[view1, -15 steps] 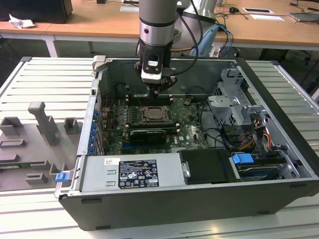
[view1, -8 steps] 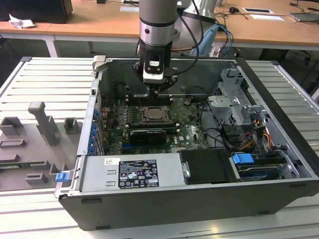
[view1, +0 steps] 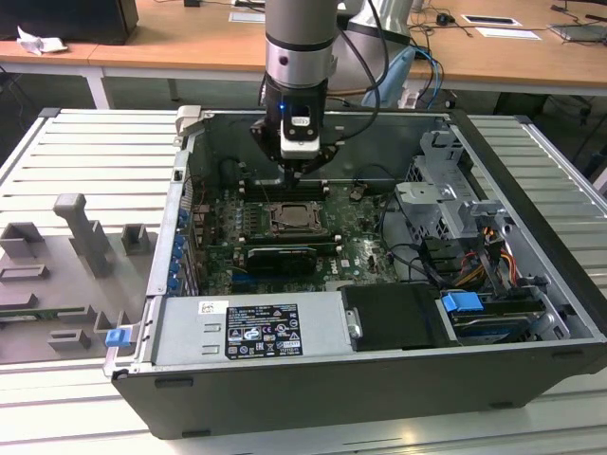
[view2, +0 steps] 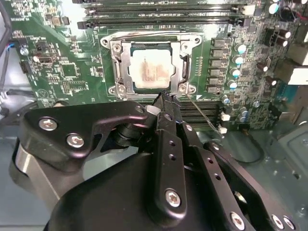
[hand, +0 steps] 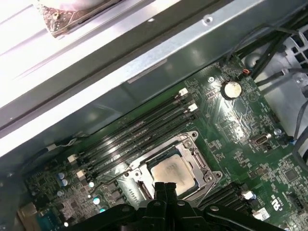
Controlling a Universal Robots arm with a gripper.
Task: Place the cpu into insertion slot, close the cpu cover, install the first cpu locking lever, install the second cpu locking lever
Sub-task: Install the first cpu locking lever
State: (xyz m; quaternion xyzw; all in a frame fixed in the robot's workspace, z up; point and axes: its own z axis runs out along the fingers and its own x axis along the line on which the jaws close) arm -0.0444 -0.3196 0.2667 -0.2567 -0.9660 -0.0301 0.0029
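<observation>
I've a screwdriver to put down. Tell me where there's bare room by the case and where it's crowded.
Bare: the ribbed table on the exterior view's right of the case, and along its front. Crowded: grey fixtures on the exterior view's left; inside the case, cables and a drive cage, with the gripper by the cpu.

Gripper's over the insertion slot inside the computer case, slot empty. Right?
Not quite: the insertion slot is not empty. The second wrist view shows the cpu lying in it, pale metal top up. The rest holds: the gripper is over the slot, inside the computer case.
</observation>
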